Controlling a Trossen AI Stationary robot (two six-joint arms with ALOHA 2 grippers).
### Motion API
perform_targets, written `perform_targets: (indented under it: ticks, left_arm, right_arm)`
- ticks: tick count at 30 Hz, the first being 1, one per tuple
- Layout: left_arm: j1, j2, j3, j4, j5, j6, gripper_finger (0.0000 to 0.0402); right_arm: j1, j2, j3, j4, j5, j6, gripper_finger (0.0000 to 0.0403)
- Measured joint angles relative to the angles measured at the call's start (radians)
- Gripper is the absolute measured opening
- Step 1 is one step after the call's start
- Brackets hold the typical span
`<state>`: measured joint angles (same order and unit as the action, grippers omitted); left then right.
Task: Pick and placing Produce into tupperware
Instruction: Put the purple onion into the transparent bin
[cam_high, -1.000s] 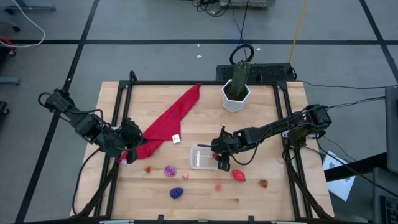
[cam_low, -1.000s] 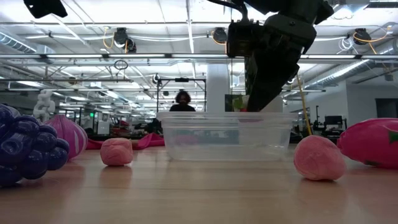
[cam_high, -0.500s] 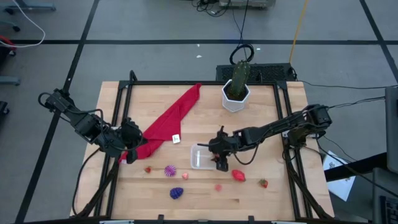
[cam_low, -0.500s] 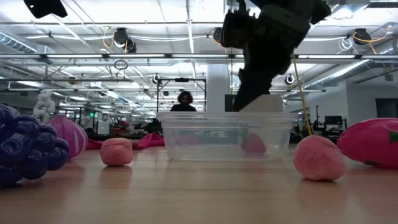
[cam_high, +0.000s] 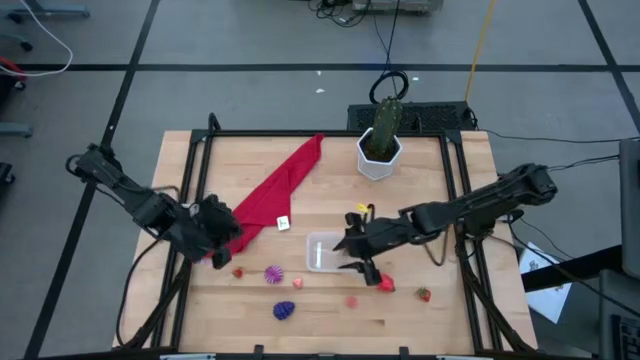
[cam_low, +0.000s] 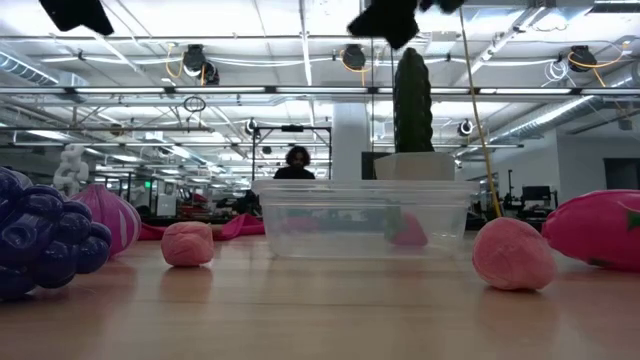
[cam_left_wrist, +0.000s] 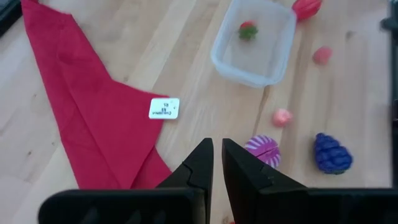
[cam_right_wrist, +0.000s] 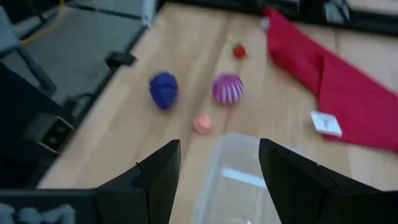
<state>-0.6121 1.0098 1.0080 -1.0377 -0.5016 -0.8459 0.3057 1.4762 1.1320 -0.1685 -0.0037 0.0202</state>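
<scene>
- The left black, slim-linked six-joint arm (cam_high: 130, 195) ended in a bulkier black wrist block.
- Its left gripper (cam_left_wrist: 217, 163) had two matte black, wedge-shaped fingers (cam_left_wrist: 198, 169) on a flat crossbar.
- The right black arm (cam_high: 470, 205) carried a small yellow marking by its wrist.
- The right gripper (cam_right_wrist: 219, 167) had broad, tapered black fingers (cam_right_wrist: 163, 176).

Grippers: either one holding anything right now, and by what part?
Nothing held. Right gripper is open and empty over the tupperware; left gripper is shut on nothing beside the cloth.
</scene>
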Motion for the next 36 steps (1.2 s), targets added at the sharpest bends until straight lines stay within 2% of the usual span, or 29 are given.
perform_targets:
  ticks: [4, 11, 25, 29, 36]
  left_arm:
    - [0.0, 0.124, 0.0, 0.037, 0.013, -0.028, 0.0037]
    - [-0.002, 0.298, 0.0, 0.162, 0.128, 0.023, 0.0037]
    - [-0.001, 0.405, 0.0, 0.247, 0.214, 0.092, 0.0044]
    - [-0.001, 0.405, 0.0, 0.251, 0.214, 0.111, 0.0082]
    - [-0.004, 0.405, 0.0, 0.285, 0.194, 0.25, 0.0179]
  right_arm:
    - [0.043, -0.054, 0.0, -0.01, 0.0, -0.002, 0.0208]
    - [0.069, -0.121, 0.0, -0.029, 0.002, 0.005, 0.0208]
    - [0.069, -0.132, 0.0, -0.081, 0.003, 0.046, 0.0208]
    - [0.069, -0.132, 0.0, -0.08, 0.003, 0.046, 0.0208]
    - [0.067, -0.132, 0.0, -0.075, 0.003, 0.05, 0.0208]
